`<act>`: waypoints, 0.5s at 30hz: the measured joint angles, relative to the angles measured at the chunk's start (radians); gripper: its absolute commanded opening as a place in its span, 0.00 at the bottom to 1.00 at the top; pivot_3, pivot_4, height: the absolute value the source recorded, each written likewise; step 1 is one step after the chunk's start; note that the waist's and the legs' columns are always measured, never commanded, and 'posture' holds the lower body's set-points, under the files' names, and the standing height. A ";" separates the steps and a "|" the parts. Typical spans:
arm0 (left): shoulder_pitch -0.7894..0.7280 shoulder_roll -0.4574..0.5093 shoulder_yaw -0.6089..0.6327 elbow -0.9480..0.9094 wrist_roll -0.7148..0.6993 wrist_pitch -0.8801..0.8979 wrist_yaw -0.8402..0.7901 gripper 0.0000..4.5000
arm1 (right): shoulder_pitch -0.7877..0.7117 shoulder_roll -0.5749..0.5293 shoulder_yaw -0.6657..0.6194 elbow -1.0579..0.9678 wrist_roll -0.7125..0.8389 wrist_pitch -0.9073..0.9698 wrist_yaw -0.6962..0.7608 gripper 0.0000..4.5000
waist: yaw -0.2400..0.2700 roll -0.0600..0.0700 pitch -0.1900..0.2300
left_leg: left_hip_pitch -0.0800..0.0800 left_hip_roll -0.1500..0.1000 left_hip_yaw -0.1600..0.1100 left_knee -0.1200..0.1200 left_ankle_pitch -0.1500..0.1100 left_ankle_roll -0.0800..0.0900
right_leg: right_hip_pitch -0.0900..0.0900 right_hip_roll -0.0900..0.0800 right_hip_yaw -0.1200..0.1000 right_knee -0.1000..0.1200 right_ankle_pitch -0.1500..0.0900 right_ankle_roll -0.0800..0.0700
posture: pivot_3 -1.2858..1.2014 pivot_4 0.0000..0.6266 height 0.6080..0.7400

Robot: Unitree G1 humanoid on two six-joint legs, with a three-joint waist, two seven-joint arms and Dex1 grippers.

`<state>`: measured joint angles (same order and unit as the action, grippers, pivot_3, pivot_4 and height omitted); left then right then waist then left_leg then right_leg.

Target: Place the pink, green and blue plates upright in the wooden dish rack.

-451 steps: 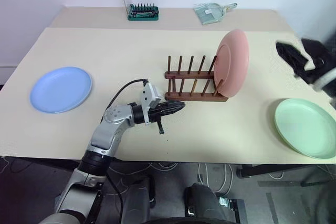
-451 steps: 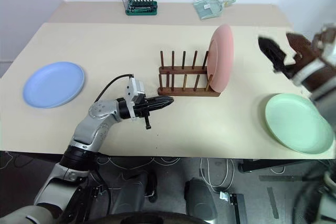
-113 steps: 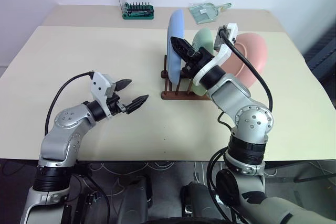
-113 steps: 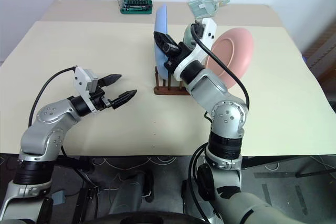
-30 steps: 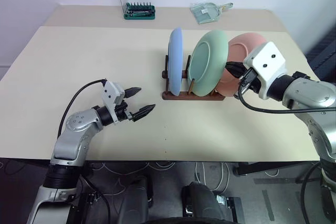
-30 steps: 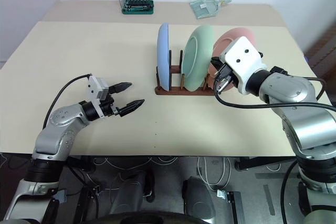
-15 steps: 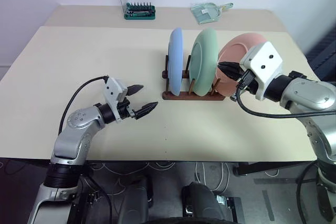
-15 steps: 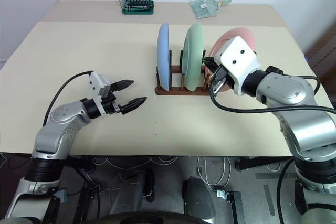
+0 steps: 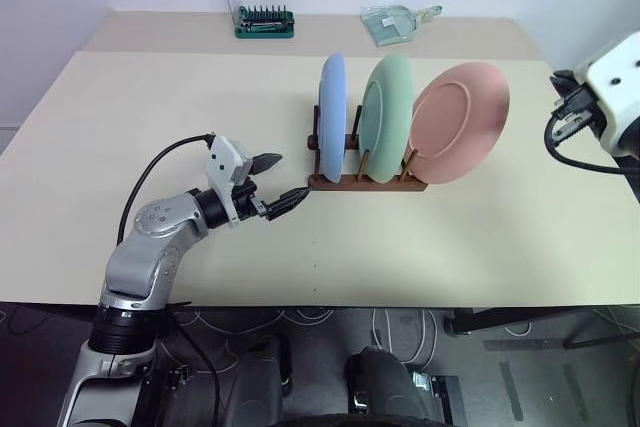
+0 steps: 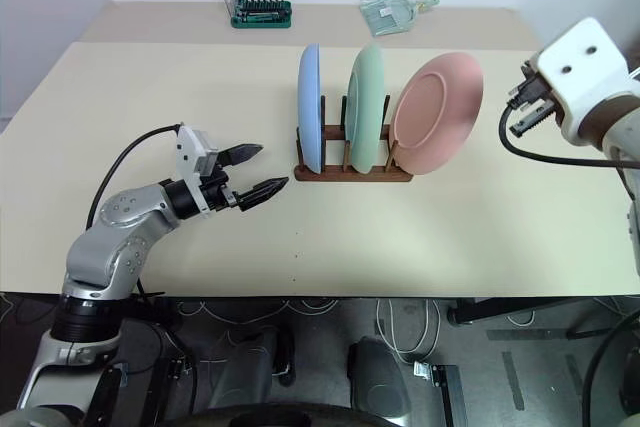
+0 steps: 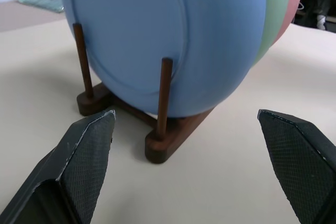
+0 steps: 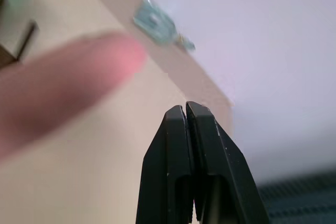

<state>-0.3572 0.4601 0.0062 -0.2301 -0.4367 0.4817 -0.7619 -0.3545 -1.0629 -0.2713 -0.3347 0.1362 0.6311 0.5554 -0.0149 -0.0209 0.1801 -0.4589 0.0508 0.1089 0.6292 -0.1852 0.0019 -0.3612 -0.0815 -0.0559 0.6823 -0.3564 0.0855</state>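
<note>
Plates come first: the round pink plastic plate (image 9: 459, 122) leans at the right end of the small dark brown wooden dish rack (image 9: 365, 183), tilted more than its neighbours; the round green plastic plate (image 9: 388, 117) stands upright in the rack's middle, and the round blue plastic plate (image 9: 334, 115) upright at its left end. The rack sits mid-way across the beige table (image 9: 150, 107).

All three look seated, so the step in hand is judged to be a clean withdrawal: keep both arms away from the rims, since a brush could tip the leaning pink plate.

The left tool (image 9: 270, 183), just left of the rack, gapes wide and empty. The right tool (image 12: 186, 124), well right of the rack, is pressed closed on nothing.

No writing or brand is legible.
</note>
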 measured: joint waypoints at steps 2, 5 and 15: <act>-0.002 -0.002 -0.003 -0.011 -0.005 0.008 0.002 1.00 | 0.021 0.026 0.026 0.020 -0.008 -0.020 0.002 0.01 | -0.001 0.000 0.000 | 0.000 0.000 0.000 0.000 0.000 0.000 | 0.000 0.000 0.000 0.000 0.000 0.000 | 0.52 0.24 0.94; -0.002 -0.001 -0.008 -0.011 -0.009 0.013 0.002 1.00 | 0.022 0.070 0.065 0.023 -0.004 -0.035 0.011 0.01 | -0.001 0.001 0.000 | 0.000 0.000 0.000 0.000 0.000 0.000 | 0.000 0.001 0.000 0.000 0.000 0.000 | 0.52 0.24 0.94; 0.038 0.019 -0.012 -0.024 -0.028 0.019 -0.028 1.00 | -0.045 0.121 0.108 -0.057 0.031 -0.031 0.052 0.01 | 0.002 0.001 0.000 | 0.000 0.000 0.000 0.000 0.000 0.000 | 0.000 0.000 0.000 0.000 0.000 0.000 | 0.52 0.24 0.94</act>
<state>-0.3194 0.4795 -0.0054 -0.2545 -0.4645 0.5006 -0.7901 -0.3993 -0.9415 -0.1631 -0.3918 0.1672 0.6005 0.6071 -0.0126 -0.0197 0.1804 -0.4589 0.0508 0.1087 0.6294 -0.1850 0.0017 -0.3610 -0.0814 -0.0560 0.6823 -0.3564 0.0856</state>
